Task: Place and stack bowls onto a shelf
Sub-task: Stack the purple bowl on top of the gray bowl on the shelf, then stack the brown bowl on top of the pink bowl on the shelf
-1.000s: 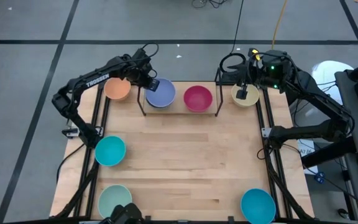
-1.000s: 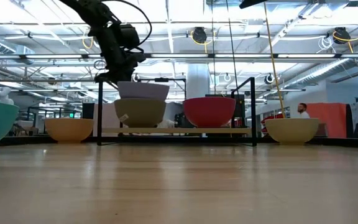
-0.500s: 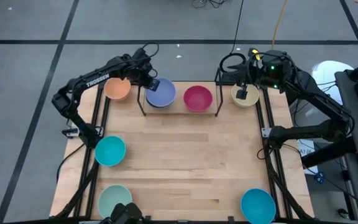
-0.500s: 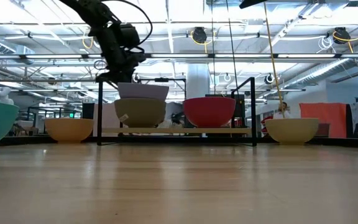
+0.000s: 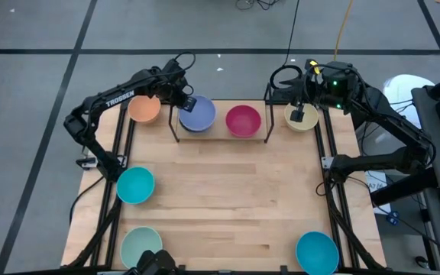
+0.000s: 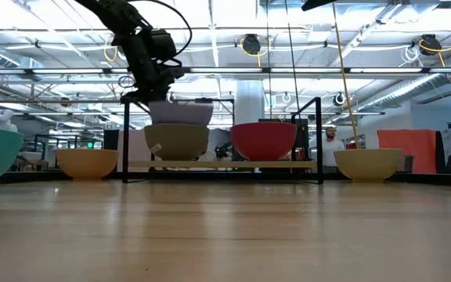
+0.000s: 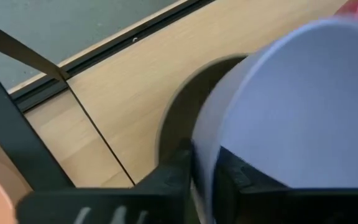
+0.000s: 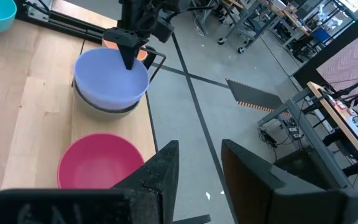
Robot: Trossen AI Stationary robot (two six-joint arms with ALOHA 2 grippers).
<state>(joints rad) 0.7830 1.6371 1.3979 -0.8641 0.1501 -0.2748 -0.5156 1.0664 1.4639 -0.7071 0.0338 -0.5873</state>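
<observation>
Lavender bowl nests on the shelf

Left gripper (image 5: 183,100) still pinches the lavender bowl (image 5: 198,114) rim, unmoved, seated in the olive-grey bowl (image 6: 176,142); release seems next. Right gripper (image 5: 299,113) waits spread.

The shelf (image 5: 220,136) stands at the far edge – a wooden board with black wire uprights. On it the lavender bowl (image 5: 198,114) sits nested in the olive-grey bowl (image 6: 176,141), and the magenta bowl (image 5: 243,121) is beside them. The orange bowl (image 5: 144,109) and the cream bowl (image 5: 302,118) flank the shelf. Two teal-blue bowls (image 5: 135,186) and the mint green bowl (image 5: 140,244) lie nearer, upright.
</observation>
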